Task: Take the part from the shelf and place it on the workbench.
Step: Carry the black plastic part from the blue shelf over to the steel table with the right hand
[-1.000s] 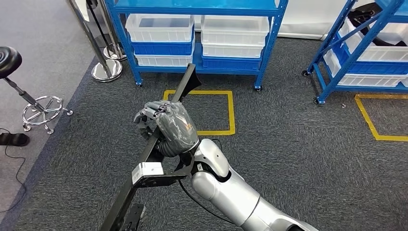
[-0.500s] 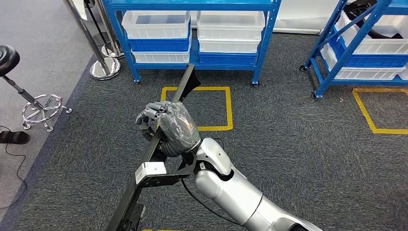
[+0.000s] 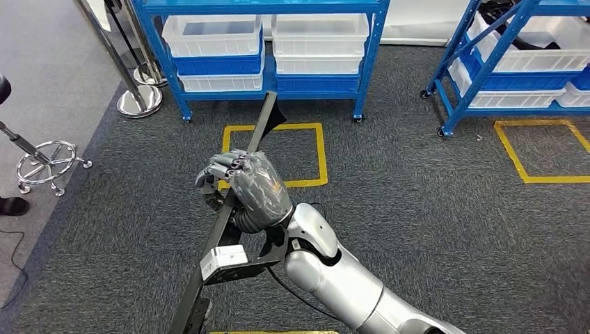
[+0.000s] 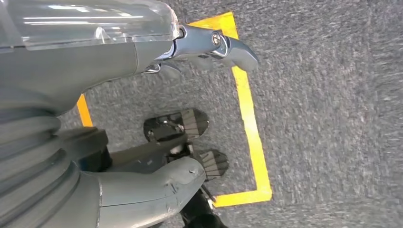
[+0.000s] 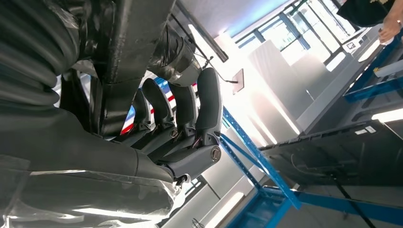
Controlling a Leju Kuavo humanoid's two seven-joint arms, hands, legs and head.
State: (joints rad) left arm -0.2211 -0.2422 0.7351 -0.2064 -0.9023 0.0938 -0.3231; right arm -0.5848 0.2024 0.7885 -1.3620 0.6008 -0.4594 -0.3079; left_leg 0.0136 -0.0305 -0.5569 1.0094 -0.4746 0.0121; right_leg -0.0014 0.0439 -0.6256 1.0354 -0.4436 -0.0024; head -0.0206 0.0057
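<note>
Carpet (image 3: 431, 209), dark grey, underlies everything we list, marked with a yellow taped square (image 3: 316, 149) ahead of the robot. Shelf (image 3: 264, 49), blue steel frame, stands at the far edge and carries white bins (image 3: 212, 35) over blue ones; we note a second blue rack (image 3: 487, 62) to the right. Part (image 3: 240, 188), a long black bar, runs diagonally from beside the robot's body up toward the shelf, clear of the floor. Right hand (image 3: 247, 188), grey-covered, has its fingers (image 5: 206, 102) wrapped fully round the bar's middle. White label block (image 3: 224, 259) sits on a black bracket just below that grip. Left hand (image 4: 142, 156) hangs over the carpet; its fingers are open and empty.
</note>
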